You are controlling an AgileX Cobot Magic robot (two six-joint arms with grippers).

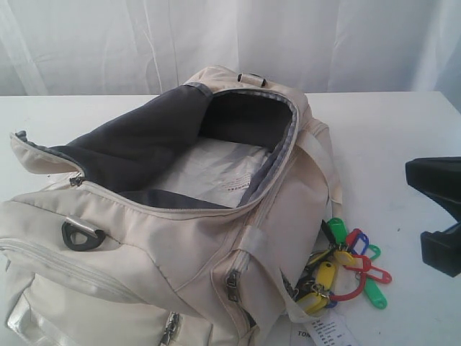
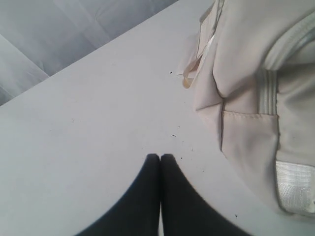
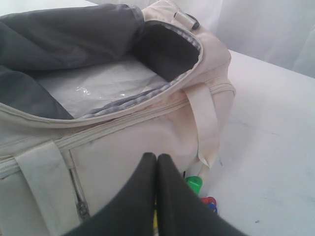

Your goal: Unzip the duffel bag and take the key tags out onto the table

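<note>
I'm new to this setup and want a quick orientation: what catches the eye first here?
The big cream duffel bag sprawls across the white table, its main compartment gaping open with dark lining showing. At its right in the exterior view lies a bright bunch of green, yellow, red and blue key tags.

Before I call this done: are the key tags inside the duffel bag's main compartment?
No, the key tags lie on the table against the side of the duffel bag, outside its open compartment.
</note>
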